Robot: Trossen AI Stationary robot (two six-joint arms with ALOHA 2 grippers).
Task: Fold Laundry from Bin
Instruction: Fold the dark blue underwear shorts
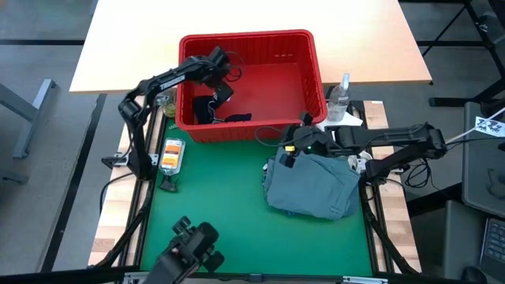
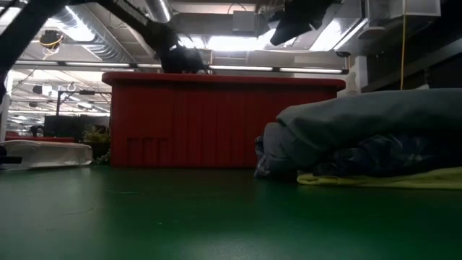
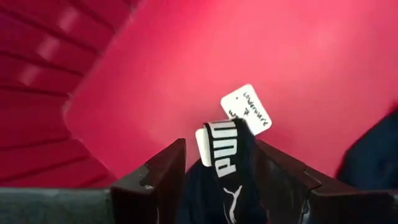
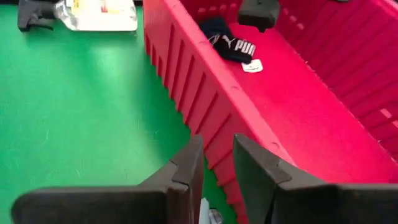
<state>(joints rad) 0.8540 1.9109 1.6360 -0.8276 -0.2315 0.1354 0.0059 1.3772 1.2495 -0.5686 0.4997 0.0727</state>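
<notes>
Two dark robot arms work over a green felt-like table mat [image 1: 221, 213]. At the far side sits the bin [image 1: 312, 55], a rectangular red plastic basket with slotted walls and a thick rim. The left gripper [image 1: 223, 88] reaches down inside it, above the dark navy garment [image 1: 207, 109] that lies crumpled on the bin's smooth floor near the left wall. From the left wrist camera its fingers [image 3: 160, 180] stand spread apart on either side of the navy cloth's printed elastic band and white tag [image 3: 245, 111], not clamped on it.

On the mat, near the right side, rests a soft rounded pile: the large grey-blue garment [image 1: 312, 183] on top, with plaid cloth [image 2: 382, 159] and a thin yellow garment [image 2: 375, 179] showing beneath it in the low view. The right gripper [image 1: 293, 143] hovers just over the pile's far edge, beside the bin's near wall, fingers [image 4: 183, 174] partly parted and holding nothing visible.

Judging by the layout, the step in hand is fetching the last piece from the bin. The next move likely calls for lowering the left fingers around the limp, thin cloth and closing firmly before lifting it clear of the rim
</notes>
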